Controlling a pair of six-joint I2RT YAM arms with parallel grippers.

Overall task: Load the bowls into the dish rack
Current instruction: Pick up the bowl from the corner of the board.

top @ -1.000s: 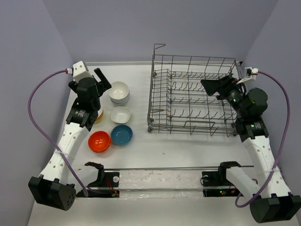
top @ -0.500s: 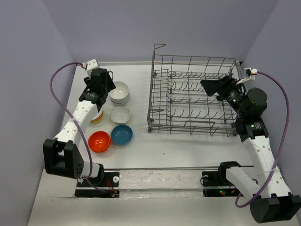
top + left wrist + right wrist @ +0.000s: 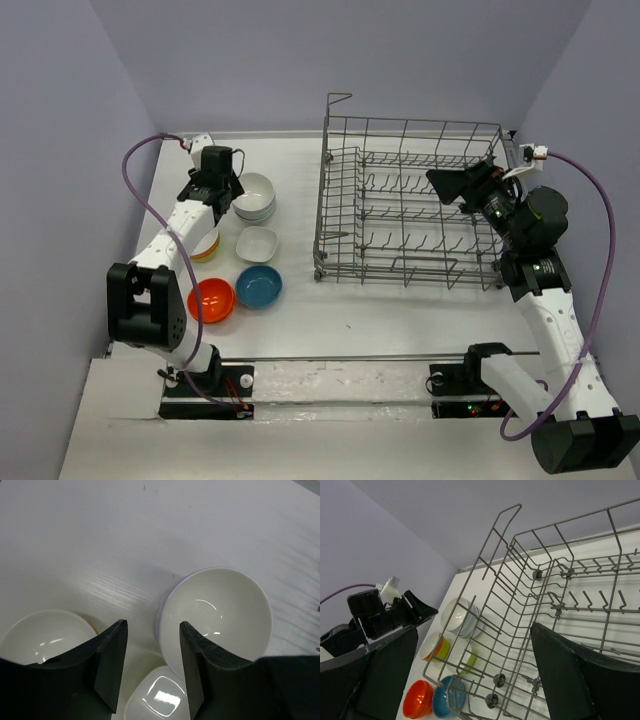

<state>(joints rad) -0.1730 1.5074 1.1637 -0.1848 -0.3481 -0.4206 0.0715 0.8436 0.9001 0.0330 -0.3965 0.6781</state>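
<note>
left claw (image 3: 152,629) half open and empty, its fingers still above and short of the stacked white bowls (image 3: 215,610) near the desk's far left corner, right claw (image 3: 473,630) wide open, empty, at the dish rack (image 3: 408,268) right end

glossy bowls (image 3: 215,605), metal wire dish rack (image 3: 410,205)

Grey rack (image 3: 340,200), orange bowl (image 3: 211,300), blue bowl (image 3: 259,286)
</note>
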